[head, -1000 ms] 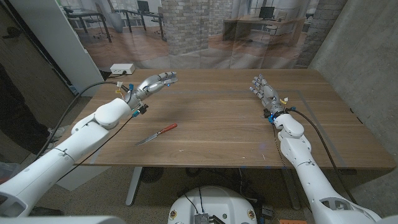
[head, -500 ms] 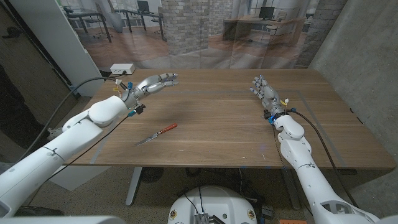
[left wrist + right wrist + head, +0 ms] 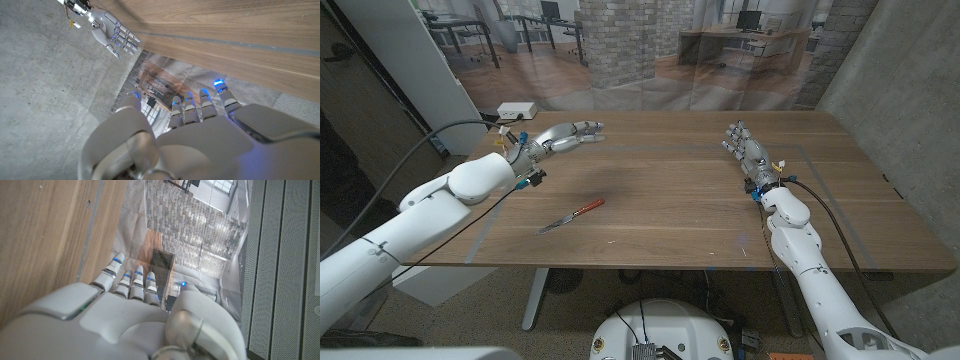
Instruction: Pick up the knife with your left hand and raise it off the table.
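A knife (image 3: 571, 215) with a red handle and a silver blade lies on the wooden table (image 3: 680, 190), left of centre near the front edge. My left hand (image 3: 563, 136) is open, fingers stretched out, well behind the knife at the table's left side. It holds nothing; its palm (image 3: 200, 145) shows in the left wrist view. My right hand (image 3: 745, 147) is open too, fingers straight, at the right side of the table, far from the knife. Its palm (image 3: 125, 315) shows in the right wrist view, and the right hand (image 3: 112, 32) also shows small in the left wrist view.
A white box (image 3: 516, 110) sits at the table's far left corner. A thick black cable (image 3: 430, 150) runs along my left arm. A grey line (image 3: 495, 215) marks a rectangle on the tabletop. A concrete wall (image 3: 900, 90) stands to the right.
My left arm has drawn back slightly toward the left, and its hand has shifted a little leftward. The knife and the right hand have not moved.
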Robot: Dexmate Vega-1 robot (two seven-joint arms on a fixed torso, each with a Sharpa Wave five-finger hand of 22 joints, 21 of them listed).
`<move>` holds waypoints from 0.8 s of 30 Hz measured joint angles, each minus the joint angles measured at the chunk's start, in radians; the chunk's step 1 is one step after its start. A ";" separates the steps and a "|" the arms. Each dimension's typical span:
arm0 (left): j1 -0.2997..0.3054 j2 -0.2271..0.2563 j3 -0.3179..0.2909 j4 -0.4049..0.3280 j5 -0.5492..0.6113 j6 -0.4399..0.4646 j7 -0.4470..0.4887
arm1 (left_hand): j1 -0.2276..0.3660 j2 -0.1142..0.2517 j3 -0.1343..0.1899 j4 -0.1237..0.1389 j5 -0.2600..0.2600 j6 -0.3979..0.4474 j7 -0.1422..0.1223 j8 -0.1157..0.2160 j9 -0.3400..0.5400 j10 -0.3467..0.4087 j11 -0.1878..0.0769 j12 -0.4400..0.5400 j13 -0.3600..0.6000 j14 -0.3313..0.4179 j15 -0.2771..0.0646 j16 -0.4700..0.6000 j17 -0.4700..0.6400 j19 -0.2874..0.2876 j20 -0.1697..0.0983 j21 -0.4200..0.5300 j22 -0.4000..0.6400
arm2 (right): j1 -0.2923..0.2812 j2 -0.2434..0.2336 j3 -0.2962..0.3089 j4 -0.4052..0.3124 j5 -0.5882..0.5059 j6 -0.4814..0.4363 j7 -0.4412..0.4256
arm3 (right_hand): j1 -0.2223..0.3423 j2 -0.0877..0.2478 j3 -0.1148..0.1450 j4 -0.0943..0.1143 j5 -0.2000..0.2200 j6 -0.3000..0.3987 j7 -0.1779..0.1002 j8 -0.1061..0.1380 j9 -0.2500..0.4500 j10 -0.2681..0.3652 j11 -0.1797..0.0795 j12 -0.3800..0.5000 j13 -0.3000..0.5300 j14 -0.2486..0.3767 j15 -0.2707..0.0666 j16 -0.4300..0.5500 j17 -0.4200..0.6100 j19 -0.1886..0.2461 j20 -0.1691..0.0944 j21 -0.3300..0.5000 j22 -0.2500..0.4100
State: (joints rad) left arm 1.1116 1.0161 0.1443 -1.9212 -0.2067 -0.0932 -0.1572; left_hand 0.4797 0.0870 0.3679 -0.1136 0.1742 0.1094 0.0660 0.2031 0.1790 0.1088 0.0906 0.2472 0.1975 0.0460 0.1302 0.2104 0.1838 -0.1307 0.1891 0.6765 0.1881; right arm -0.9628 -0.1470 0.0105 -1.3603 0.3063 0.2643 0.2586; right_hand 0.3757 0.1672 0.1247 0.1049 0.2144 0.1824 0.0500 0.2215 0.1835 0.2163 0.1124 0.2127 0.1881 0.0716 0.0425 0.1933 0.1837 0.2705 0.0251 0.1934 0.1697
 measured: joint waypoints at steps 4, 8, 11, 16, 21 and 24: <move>0.020 0.014 -0.021 -0.022 0.004 0.026 0.000 | 0.000 0.000 -0.001 -0.001 0.000 0.005 0.005 0.000 0.000 0.016 0.002 0.006 0.000 0.014 -0.004 0.000 0.000 0.011 -0.003 0.000 0.000 | -0.006 -0.002 -0.001 -0.005 0.002 0.000 0.002 | 0.000 0.000 0.000 0.000 0.000 0.004 -0.004 0.000 0.000 0.000 0.000 0.000 0.000 0.000 0.000 0.000 0.000 0.000 0.000 0.000 0.000; 0.053 0.037 -0.056 -0.060 0.010 0.062 -0.002 | -0.004 -0.010 -0.007 -0.006 0.000 0.016 0.002 0.000 0.000 0.030 -0.005 0.006 0.000 0.029 -0.009 0.005 0.004 0.020 -0.008 0.000 0.000 | -0.013 -0.004 -0.002 -0.012 0.005 0.000 0.006 | 0.000 0.000 0.004 0.004 0.000 0.008 0.000 0.000 0.000 0.000 0.000 0.000 0.000 0.000 0.000 0.000 0.000 0.000 0.000 0.000 0.000; 0.072 0.052 -0.077 -0.084 0.012 0.083 -0.008 | -0.010 -0.017 -0.013 -0.006 0.000 0.018 0.004 0.000 0.000 0.034 -0.001 0.006 0.005 0.043 -0.015 0.007 0.005 0.025 -0.010 0.000 0.000 | -0.016 -0.005 -0.003 -0.016 0.006 -0.001 0.007 | 0.000 0.000 0.004 0.004 -0.004 0.007 0.000 0.000 0.000 0.000 0.000 0.000 0.000 0.000 0.000 0.000 0.000 0.000 0.000 0.000 0.000; 0.089 0.068 -0.100 -0.107 0.018 0.118 -0.023 | -0.012 -0.020 -0.017 -0.008 0.000 0.039 0.005 0.000 0.000 0.052 -0.005 0.012 0.005 0.069 -0.024 0.016 0.005 0.033 -0.008 0.000 0.000 | -0.020 -0.006 -0.004 -0.018 0.009 -0.003 0.010 | -0.005 -0.005 0.004 0.004 -0.004 0.007 0.000 -0.003 0.000 0.005 0.005 0.000 0.000 0.000 0.000 0.000 0.000 0.000 0.000 0.000 0.000; 0.089 0.068 -0.100 -0.107 0.029 0.156 -0.037 | -0.012 -0.020 -0.017 -0.008 0.000 0.080 0.007 0.005 0.000 0.081 -0.012 0.020 0.005 0.109 -0.047 0.033 0.010 0.052 -0.014 0.000 0.000 | -0.021 -0.006 -0.006 -0.018 0.009 -0.003 0.010 | -0.005 -0.005 0.004 0.004 -0.003 0.007 0.000 -0.004 0.000 0.005 0.005 0.000 0.000 0.000 0.000 0.000 0.000 0.000 0.000 0.000 0.000; 0.109 0.099 -0.129 -0.150 0.038 0.179 -0.047 | -0.012 -0.020 -0.017 -0.008 0.000 0.102 0.009 0.009 0.000 0.093 -0.014 0.020 0.005 0.132 -0.057 0.041 0.014 0.056 -0.015 0.000 0.000 | -0.021 -0.006 -0.006 -0.015 0.013 -0.003 0.015 | -0.005 -0.005 0.004 0.004 -0.003 0.007 0.000 -0.004 0.000 0.005 0.005 0.000 0.000 0.000 0.000 0.000 0.000 0.000 0.000 0.000 0.000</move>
State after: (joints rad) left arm 1.2206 1.1153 0.0158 -2.0710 -0.1688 0.0856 -0.2039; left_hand 0.4676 0.0672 0.3512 -0.1215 0.1742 0.2111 0.0755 0.2119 0.1789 0.2016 0.0771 0.2669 0.2027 0.1780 0.0731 0.2518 0.1981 -0.0752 0.1736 0.6766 0.1881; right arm -0.9834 -0.1527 0.0043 -1.3748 0.3189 0.2614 0.2739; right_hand 0.3703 0.1618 0.1288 0.1090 0.2110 0.1896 0.0499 0.2176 0.1835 0.2217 0.1178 0.2128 0.1880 0.0716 0.0425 0.1933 0.1836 0.2705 0.0251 0.1934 0.1697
